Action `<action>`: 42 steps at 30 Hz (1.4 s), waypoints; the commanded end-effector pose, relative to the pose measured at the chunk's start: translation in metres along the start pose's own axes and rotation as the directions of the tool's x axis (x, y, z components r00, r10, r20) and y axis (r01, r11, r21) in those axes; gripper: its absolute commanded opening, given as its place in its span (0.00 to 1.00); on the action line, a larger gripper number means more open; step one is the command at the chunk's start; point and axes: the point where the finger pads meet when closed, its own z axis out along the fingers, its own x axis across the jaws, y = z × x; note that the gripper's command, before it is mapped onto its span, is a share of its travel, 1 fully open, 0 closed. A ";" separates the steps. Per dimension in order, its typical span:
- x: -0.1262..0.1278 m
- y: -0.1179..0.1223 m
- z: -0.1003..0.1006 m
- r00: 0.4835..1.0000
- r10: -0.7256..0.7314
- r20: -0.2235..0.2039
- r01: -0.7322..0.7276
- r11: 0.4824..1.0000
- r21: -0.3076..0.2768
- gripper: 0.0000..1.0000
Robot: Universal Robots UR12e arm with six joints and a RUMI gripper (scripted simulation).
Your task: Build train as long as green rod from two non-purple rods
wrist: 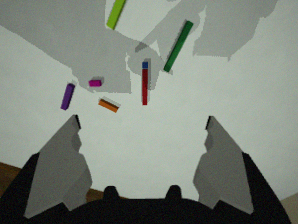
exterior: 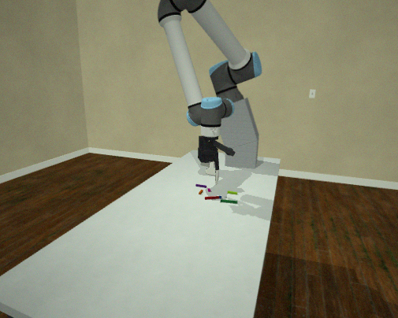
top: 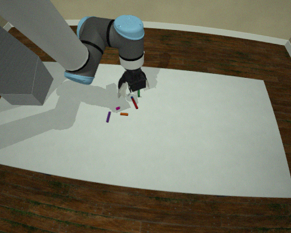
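A red rod (wrist: 145, 86) lies flat on the white mat with a small blue rod (wrist: 145, 64) touching its far end, the two in one straight line; they also show in the top view as the red rod (top: 135, 104) and blue rod (top: 132, 98). The green rod (wrist: 178, 45) lies just to their right, slanted. My gripper (wrist: 144, 116) is open and empty, raised above the mat near the red rod's near end; in the top view the gripper (top: 128, 92) hangs over the rods.
A magenta rod (wrist: 95, 82), an orange rod (wrist: 108, 104) and a purple rod (wrist: 67, 96) lie to the left of the red rod. A lime rod (wrist: 116, 14) lies further off. The grey robot base (exterior: 240, 135) stands at the mat's far end.
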 end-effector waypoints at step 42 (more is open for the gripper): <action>0.000 0.000 -0.094 1.000 0.000 -0.001 0.000 1.000 -0.001 1.00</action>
